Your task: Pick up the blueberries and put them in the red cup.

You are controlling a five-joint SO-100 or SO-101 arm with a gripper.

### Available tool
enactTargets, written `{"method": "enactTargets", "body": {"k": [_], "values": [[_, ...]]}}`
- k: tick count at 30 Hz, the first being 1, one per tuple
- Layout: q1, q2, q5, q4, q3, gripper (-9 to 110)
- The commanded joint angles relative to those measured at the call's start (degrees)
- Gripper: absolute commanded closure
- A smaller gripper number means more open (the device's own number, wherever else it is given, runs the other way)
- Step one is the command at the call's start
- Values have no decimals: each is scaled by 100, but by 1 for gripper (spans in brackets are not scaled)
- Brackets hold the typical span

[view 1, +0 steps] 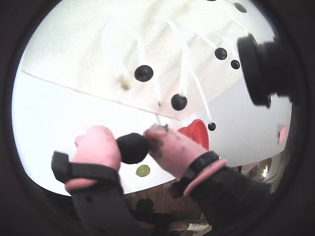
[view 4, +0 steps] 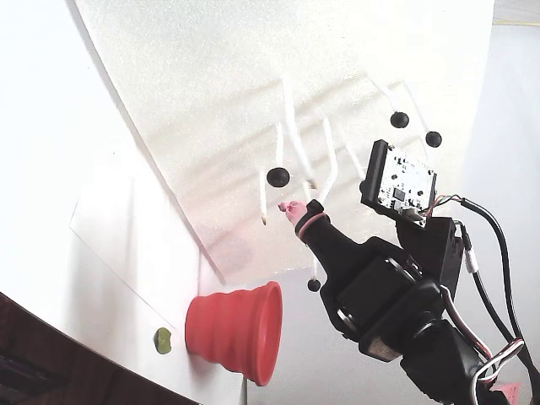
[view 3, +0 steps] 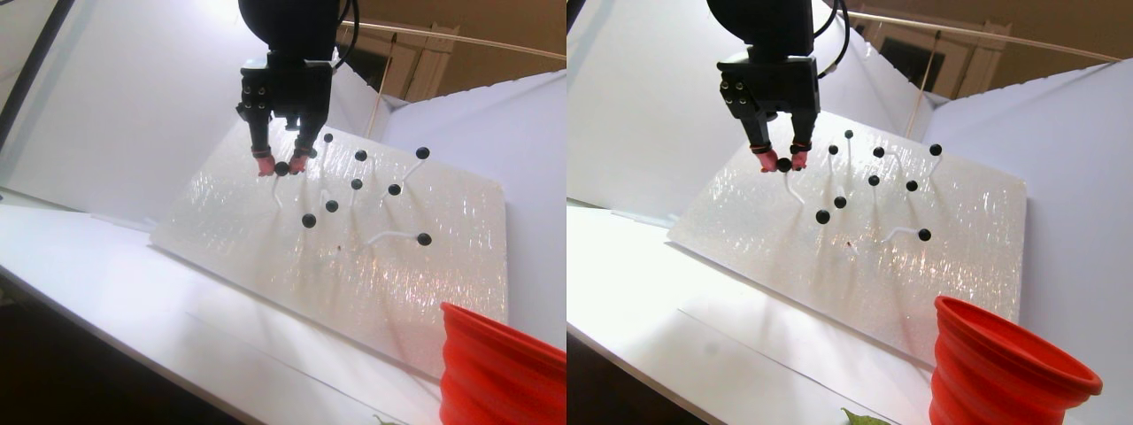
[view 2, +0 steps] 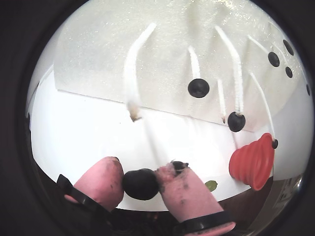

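Hand point(view 2: 141, 183) clamps one glossy black blueberry point(view 2: 141, 184) between pink fingertips, up at the tilted white board. Pull straight off its thin stem, then carry to ridged red plastic cup point(view 2: 253, 161) on table.

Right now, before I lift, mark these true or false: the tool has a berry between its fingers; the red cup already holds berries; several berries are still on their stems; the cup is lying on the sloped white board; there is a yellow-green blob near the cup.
1. The tool is shut on a blueberry. True.
2. The red cup already holds berries. False: no berries show in it, though its inside is largely hidden.
3. Several blueberries remain on white stems. True.
4. The cup lies on the sloped white board. False: it stands beside the board's lower edge.
5. A yellow-green blob lies near the cup. True.
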Motion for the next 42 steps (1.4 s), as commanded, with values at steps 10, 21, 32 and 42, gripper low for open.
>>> {"method": "enactTargets", "body": {"k": [10, 21, 32, 42], "values": [[993, 738, 79, 26, -88, 89], [1547, 861, 229, 26, -70, 89], [2074, 773, 404, 18, -158, 89], [2522, 519, 413, -35, -343, 89]]}}
